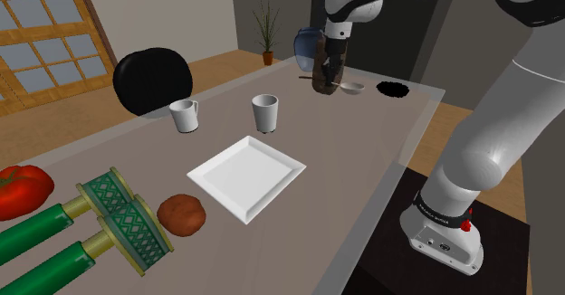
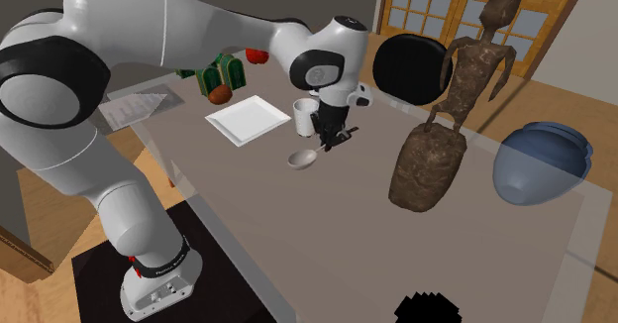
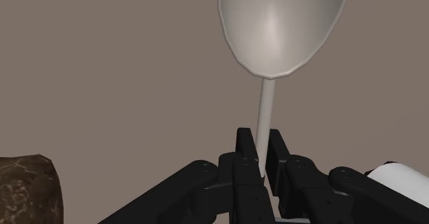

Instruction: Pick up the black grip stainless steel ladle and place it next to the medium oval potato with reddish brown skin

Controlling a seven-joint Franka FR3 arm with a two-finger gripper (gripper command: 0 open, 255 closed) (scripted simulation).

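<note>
The ladle has a pale grey metal bowl (image 3: pixel 282 23) and a thin stem running back between my fingers (image 3: pixel 244 143), which clasp it; its dark grip sticks out past them. My gripper (image 3: pixel 260 146) is shut on the ladle. At the far end of the table in the shoulder view, the gripper (image 1: pixel 332 83) points down with the ladle bowl (image 1: pixel 353 88) just beside it, low over the tabletop. The second exterior view has the gripper (image 2: pixel 332 139) above the ladle bowl (image 2: pixel 302 159). The reddish-brown potato (image 1: pixel 181 214) (image 2: pixel 219 94) lies at the table's near end, beside the white plate (image 1: pixel 246 176).
A brown statue (image 2: pixel 436 143) (image 1: pixel 320 74) stands close by the gripper, with a blue vase (image 2: pixel 540 162) past it. Two white cups (image 1: pixel 185 115) (image 1: pixel 264 112) stand mid-table, one right beside the hand (image 2: pixel 305 116). A tomato (image 1: pixel 20 189) and green ornaments (image 1: pixel 100 221) crowd the potato's end.
</note>
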